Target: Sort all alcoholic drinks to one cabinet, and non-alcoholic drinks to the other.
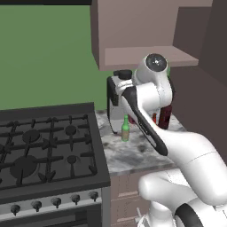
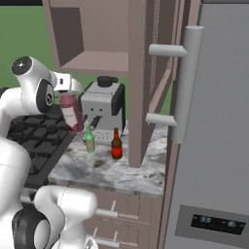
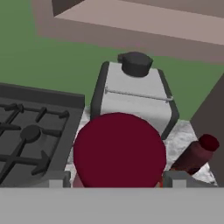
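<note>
My gripper (image 2: 68, 95) is shut on the top of the pink bottle (image 2: 72, 115), which hangs tilted above the counter's left edge. In the hand view its dark red cap (image 3: 119, 151) sits between the fingertips (image 3: 59, 181). The slim green bottle (image 1: 126, 128) (image 2: 89, 138) stands on the marble counter (image 2: 112, 170) in front of the coffee machine. The amber-brown bottle with the red label (image 2: 116, 145) stands to the right of the green one. The dark maroon bottle (image 1: 165, 116) (image 3: 197, 155) stands further right, partly behind my arm. Above, the open upper cabinet (image 2: 97, 61) (image 1: 146, 55) has a bare shelf.
A grey coffee machine (image 2: 103, 104) (image 3: 133, 98) stands at the back of the counter. The black stove (image 1: 44, 146) lies to the left. An open cabinet door (image 2: 138, 82) hangs beside the amber bottle, and the grey fridge (image 2: 214, 146) closes off the right.
</note>
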